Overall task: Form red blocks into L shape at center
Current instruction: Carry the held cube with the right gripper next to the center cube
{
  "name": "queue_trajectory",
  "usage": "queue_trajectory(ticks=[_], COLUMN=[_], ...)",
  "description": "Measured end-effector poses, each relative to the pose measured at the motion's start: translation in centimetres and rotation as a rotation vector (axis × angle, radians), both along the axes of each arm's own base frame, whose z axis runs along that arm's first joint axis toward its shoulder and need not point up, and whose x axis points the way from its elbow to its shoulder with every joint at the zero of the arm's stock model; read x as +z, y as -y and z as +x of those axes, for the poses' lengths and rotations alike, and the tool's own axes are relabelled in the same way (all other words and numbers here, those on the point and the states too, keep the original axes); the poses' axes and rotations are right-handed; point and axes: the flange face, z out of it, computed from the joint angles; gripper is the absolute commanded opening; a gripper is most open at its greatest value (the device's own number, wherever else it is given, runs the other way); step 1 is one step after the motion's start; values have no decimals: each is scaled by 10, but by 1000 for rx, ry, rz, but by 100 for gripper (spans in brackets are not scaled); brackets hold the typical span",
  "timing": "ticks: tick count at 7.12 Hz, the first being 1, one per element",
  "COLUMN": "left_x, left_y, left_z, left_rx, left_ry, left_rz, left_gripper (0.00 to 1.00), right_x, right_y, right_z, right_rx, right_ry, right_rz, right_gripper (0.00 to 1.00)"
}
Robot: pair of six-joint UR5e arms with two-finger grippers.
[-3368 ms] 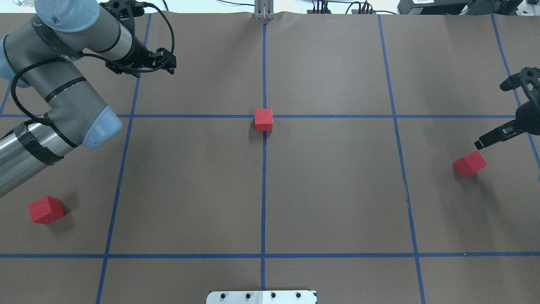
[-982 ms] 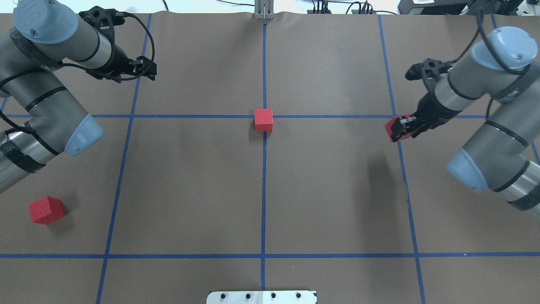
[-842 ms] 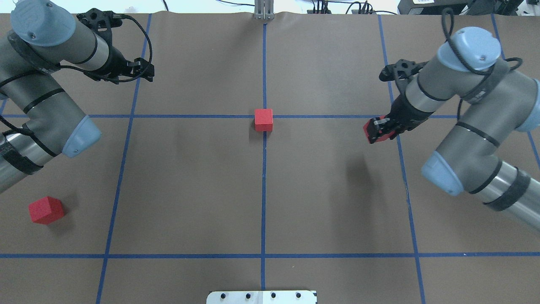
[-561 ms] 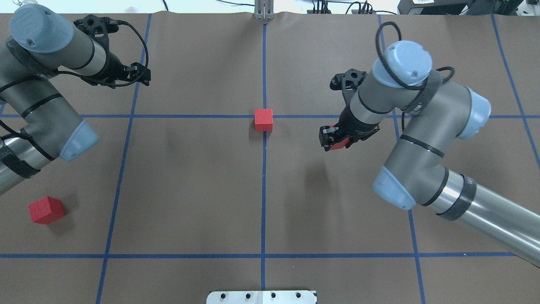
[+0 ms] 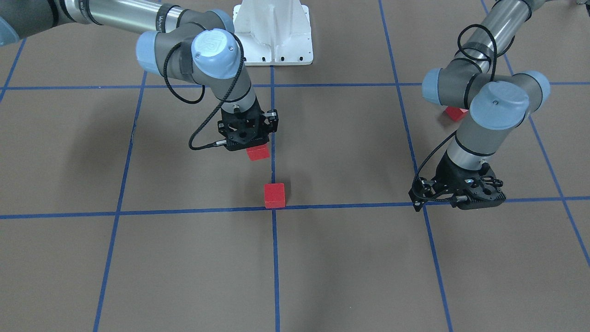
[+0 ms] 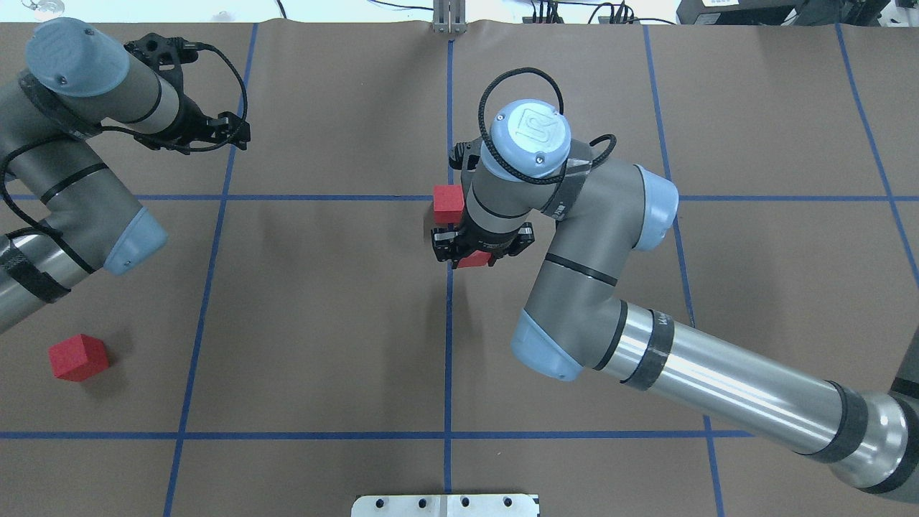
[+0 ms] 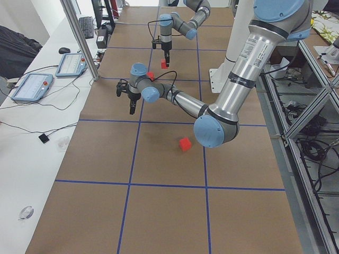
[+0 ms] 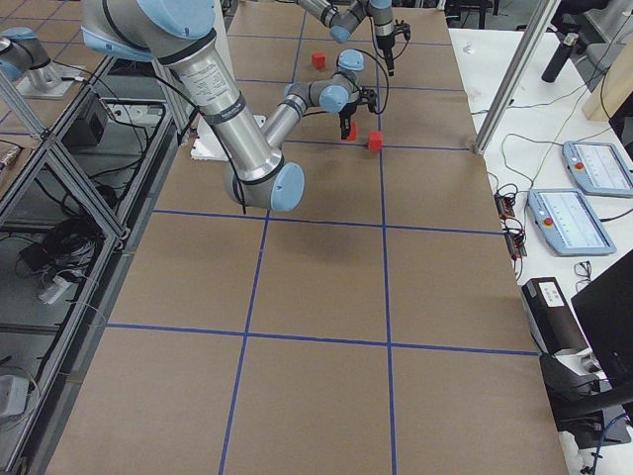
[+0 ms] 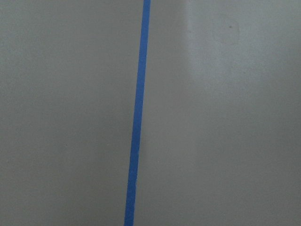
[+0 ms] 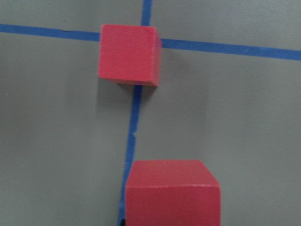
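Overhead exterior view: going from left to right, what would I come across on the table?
loose red block → left hand → red block at the centre crossing → carried red block

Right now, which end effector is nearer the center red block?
Right. The right end effector, gripping another red block, hovers close by the center block; the left end effector sits far left.
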Motion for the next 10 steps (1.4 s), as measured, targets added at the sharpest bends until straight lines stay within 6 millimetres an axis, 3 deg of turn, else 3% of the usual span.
queue_trajectory(ticks=[1,3,6,10], left_x=[0,-8,-20,-21], left_y=[1,3,6,8], left_z=[1,2,6,8], left_rx=[-1,-16,-42,-46], left_ry=[0,-12,-36,-51], left_rz=[0,-7,-21,-10], left_gripper=[99,99,99,99], right_x=[-9,-9,9,23], right_y=[-1,-1,8,18], right_z=[-21,-43,-54,-62], right_rx=[24,57,89,106], right_ry=[-14,-39,-74,-74], right_rz=[-27,-49,-42,-19], right_gripper=[0,0,0,0])
